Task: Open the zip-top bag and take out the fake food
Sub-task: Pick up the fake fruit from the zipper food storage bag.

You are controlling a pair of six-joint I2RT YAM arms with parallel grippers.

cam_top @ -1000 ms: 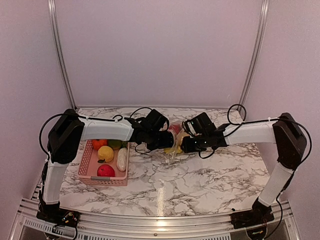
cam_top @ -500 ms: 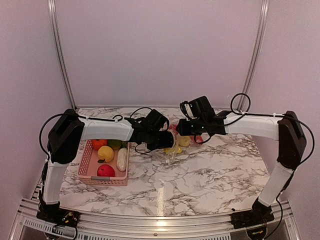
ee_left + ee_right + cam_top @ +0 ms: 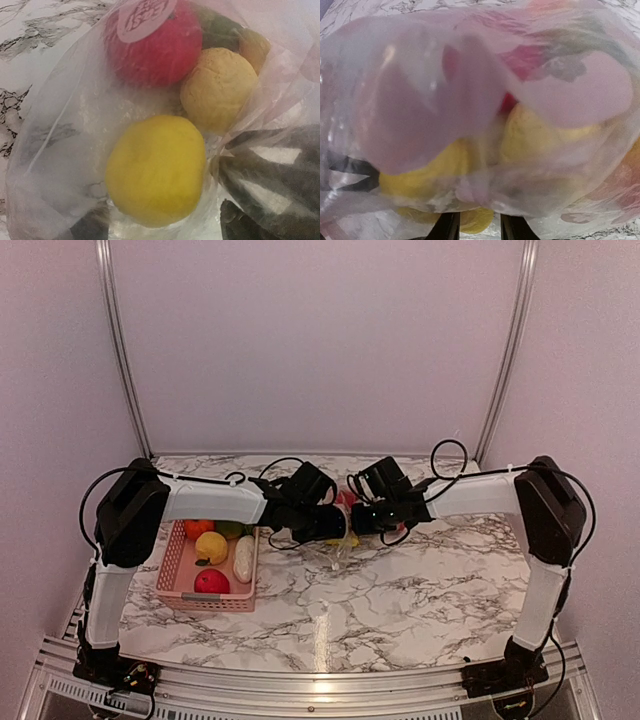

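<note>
The zip-top bag (image 3: 344, 536) lies at mid-table between my two grippers, clear and crinkled. The fake food shows inside it: a red fruit (image 3: 150, 47), a yellow fruit (image 3: 156, 167) and a tan one (image 3: 220, 87). My left gripper (image 3: 336, 525) (image 3: 165, 229) is open, its dark fingers (image 3: 90, 227) wide on either side of the yellow fruit, with plastic film over them. My right gripper (image 3: 362, 517) (image 3: 479, 227) comes in from the right, its fingers (image 3: 445, 227) close together with a bunched fold of the bag (image 3: 470, 125) between them.
A pink perforated basket (image 3: 170, 565) stands at the left and holds several plastic fruits, among them a yellow one (image 3: 211, 547), a red one (image 3: 211, 581) and a whitish one (image 3: 243, 558). The two grippers nearly touch. White marble table (image 3: 420, 590) lies in front.
My right gripper has moved left, in against the bag and close to the left gripper, and its jaws have narrowed. The left arm has barely moved.
</note>
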